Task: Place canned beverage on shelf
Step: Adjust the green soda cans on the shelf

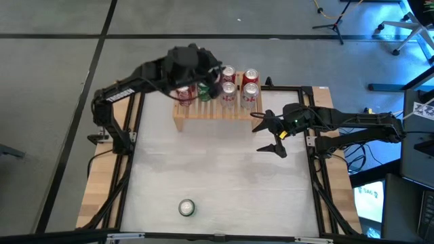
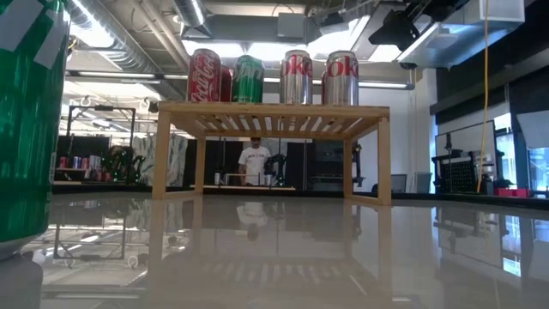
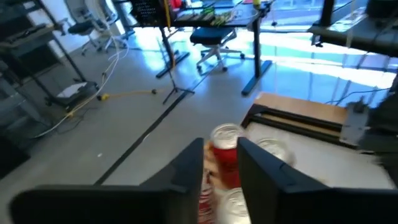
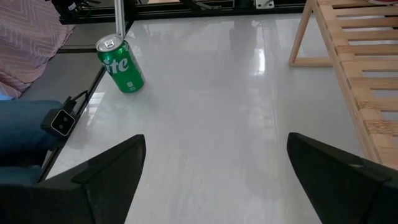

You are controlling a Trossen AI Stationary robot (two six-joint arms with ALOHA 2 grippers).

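Nearest us, one green Sprite can (image 1: 186, 207) remains on the counter (image 1: 217, 176). We count several cans on the shelf (image 1: 217, 108); left gripper (image 1: 196, 85) hovers there, grip unclear; right gripper (image 1: 271, 135) spread, empty.

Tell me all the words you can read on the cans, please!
"Coca-Cola", in part, on the red can at the left end of the shelf.
"oke" on each of the two silver cans on the shelf.
"ite" on the green can standing alone on the table.
The green can on the shelf has lettering too blurred to read.
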